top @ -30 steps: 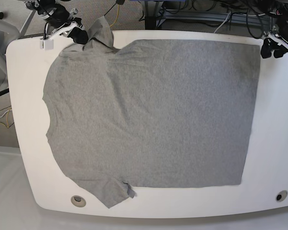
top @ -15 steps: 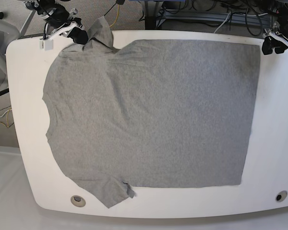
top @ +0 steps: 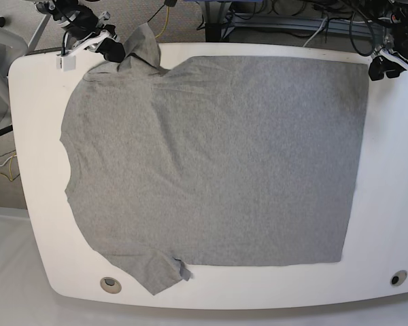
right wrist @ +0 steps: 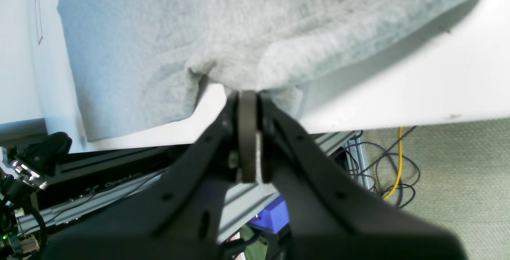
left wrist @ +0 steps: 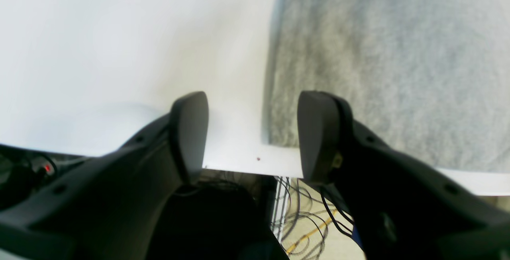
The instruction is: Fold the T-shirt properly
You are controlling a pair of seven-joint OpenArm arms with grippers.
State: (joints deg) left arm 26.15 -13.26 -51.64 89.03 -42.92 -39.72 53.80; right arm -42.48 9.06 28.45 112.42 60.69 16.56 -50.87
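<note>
Overhead, the base view shows the grey T-shirt [top: 217,163] spread flat across the white worktop [top: 387,176], covering most of it, with 1 sleeve near the front edge and the other lifted at the far left corner. There the right gripper [top: 112,49] pinches that raised sleeve. Only the right wrist view makes the grip plain: its jaws are pressed together on a bunched fold of the T-shirt [right wrist: 167,33] just at the worktop's edge [right wrist: 398,96], with cables [right wrist: 394,172] on the floor below. At the far right corner the left gripper [top: 386,66] hangs beside the hem corner. Its wrist view shows the jaws standing well apart with nothing between them, poised over the bare worktop [left wrist: 119,45] beside the T-shirt's corner [left wrist: 378,61].
</note>
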